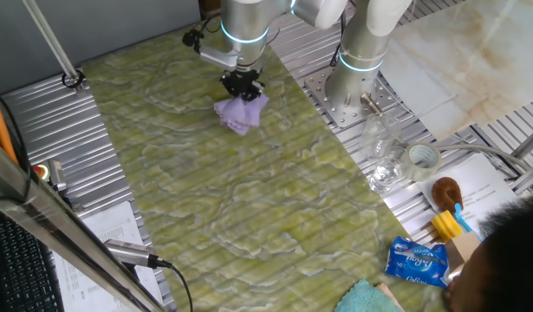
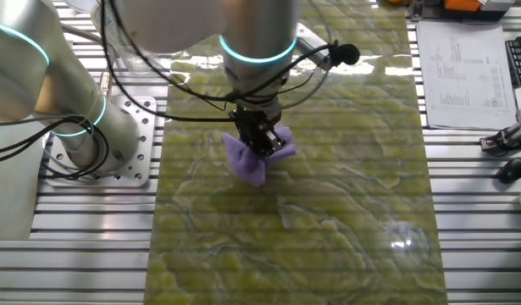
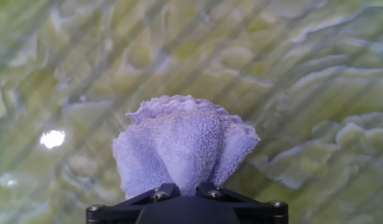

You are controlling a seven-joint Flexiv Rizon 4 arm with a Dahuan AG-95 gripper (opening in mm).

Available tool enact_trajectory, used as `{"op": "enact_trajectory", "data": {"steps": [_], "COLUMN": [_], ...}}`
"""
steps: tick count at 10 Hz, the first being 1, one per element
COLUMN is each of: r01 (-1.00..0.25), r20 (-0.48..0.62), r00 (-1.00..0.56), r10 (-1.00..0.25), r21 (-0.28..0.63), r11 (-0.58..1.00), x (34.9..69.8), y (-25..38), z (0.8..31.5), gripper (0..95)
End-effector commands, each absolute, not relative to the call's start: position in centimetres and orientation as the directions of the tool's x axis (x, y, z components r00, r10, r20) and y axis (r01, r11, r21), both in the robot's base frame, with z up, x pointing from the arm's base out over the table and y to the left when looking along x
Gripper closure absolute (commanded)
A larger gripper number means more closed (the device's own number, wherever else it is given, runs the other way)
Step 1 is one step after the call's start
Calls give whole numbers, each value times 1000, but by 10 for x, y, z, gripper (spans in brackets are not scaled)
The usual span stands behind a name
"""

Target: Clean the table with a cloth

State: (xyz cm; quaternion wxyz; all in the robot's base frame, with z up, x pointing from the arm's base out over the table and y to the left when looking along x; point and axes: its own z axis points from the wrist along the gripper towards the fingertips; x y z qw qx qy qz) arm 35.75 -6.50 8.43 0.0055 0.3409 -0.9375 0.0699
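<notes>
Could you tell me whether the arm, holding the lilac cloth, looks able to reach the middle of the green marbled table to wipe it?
Probably yes: the gripper holds the crumpled lilac fabric cloth in shut jaws, and the green-yellow marbled table ahead shows nothing in the way.

Blue tissue pkt (image 1: 417,263), teal cloth (image 1: 367,297) beside it, tape roll (image 1: 422,158), printed sheets (image 2: 465,74) — keyboard (image 1: 19,264).

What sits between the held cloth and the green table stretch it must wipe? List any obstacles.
Nothing visible. The gripper is shut on the lilac cloth, bunched right over the table. The marbled surface ahead shows only its veining and light glare; the tape roll lies off on the ribbed metal, the blue packet at the table's edge.
</notes>
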Motion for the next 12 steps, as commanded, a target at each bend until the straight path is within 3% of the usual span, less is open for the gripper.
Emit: {"op": "enact_trajectory", "data": {"steps": [1, 7, 8, 10, 11, 12], "r01": [-623, -650, -665, -695, -706, -721], "r20": [37, 18, 20, 22, 20, 19], "r00": [-780, -759, -746, -718, -706, -692], "r10": [-625, -651, -666, -696, -708, -721], "r21": [-131, -92, -91, -88, -84, -74], "r11": [771, 755, 742, 714, 703, 689], "x": [365, 374, 375, 377, 378, 379], "y": [-64, -63, -62, -62, -62, -62], "z": [81, 83, 83, 85, 85, 85], "gripper": [950, 950, 760, 760, 570, 570]}}
